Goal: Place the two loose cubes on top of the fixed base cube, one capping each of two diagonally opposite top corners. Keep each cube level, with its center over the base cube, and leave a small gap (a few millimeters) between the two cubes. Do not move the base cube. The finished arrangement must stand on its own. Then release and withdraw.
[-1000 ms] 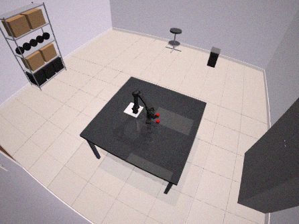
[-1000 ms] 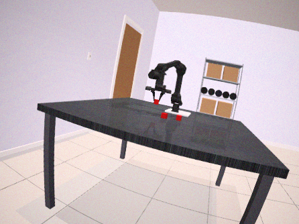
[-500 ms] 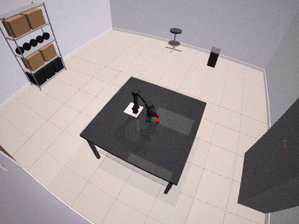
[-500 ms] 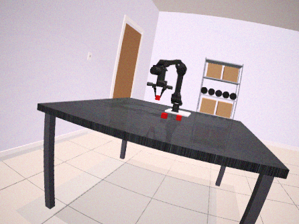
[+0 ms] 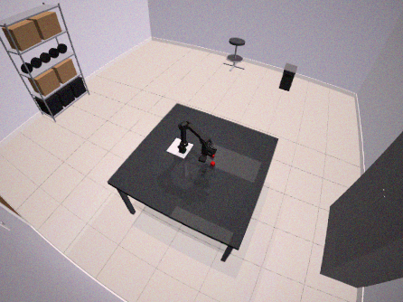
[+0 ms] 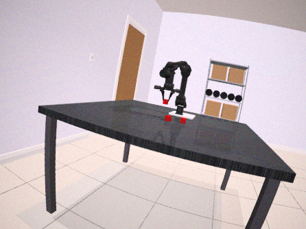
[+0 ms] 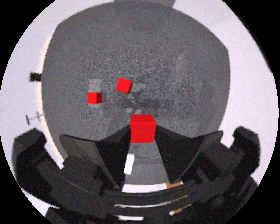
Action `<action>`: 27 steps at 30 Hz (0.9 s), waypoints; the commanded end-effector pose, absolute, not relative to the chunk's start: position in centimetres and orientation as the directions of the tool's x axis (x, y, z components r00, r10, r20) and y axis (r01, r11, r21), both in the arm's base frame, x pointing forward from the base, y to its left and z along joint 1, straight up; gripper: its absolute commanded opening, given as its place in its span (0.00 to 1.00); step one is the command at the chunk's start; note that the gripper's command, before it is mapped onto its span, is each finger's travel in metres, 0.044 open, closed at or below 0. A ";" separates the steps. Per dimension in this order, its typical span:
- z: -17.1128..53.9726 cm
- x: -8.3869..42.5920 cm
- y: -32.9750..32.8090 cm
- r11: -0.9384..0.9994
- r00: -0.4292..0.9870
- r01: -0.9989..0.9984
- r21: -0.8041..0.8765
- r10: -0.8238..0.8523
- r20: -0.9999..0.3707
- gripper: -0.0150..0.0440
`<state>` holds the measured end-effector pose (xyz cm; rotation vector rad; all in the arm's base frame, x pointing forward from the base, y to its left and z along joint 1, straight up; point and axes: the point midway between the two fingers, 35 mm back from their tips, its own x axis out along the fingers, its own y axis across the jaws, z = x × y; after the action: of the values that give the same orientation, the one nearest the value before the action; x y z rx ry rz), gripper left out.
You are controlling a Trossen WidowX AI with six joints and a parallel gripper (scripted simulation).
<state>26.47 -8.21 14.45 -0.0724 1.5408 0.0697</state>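
My gripper (image 6: 165, 100) (image 7: 141, 127) points down and is shut on a red cube (image 6: 165, 102) (image 7: 143, 129), which hangs well above the table between the fingertips. In the top view the held cube cannot be made out behind the gripper. Two other red cubes sit apart on the table. One cube (image 5: 212, 163) (image 6: 167, 118) (image 7: 124, 85) is ahead of the held cube and turned in the wrist view. The other cube (image 5: 213, 155) (image 6: 183, 121) (image 7: 94, 98) is farther left in the wrist view and partly covered by the gripper in the top view. Which is the base cannot be told.
The black table (image 5: 158, 177) (image 6: 103, 115) carries the arm on a white base plate (image 5: 173, 147) (image 6: 190, 116), behind the cubes in the exterior view. A shelf (image 5: 72, 57) (image 6: 224, 83), a stool (image 5: 237, 42) and a black box (image 5: 287, 80) stand away from the table.
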 end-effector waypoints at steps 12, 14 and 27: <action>13.4 28.1 -3.7 0.987 0.026 0.158 0.004 -0.001 -1.000 0.43; 13.3 28.3 -3.1 0.982 0.027 0.190 0.005 0.000 -1.000 0.43; 12.4 28.9 0.9 0.921 0.028 0.390 0.014 0.004 -1.000 0.43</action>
<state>28.93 -0.10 12.89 0.2770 1.5208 -0.2561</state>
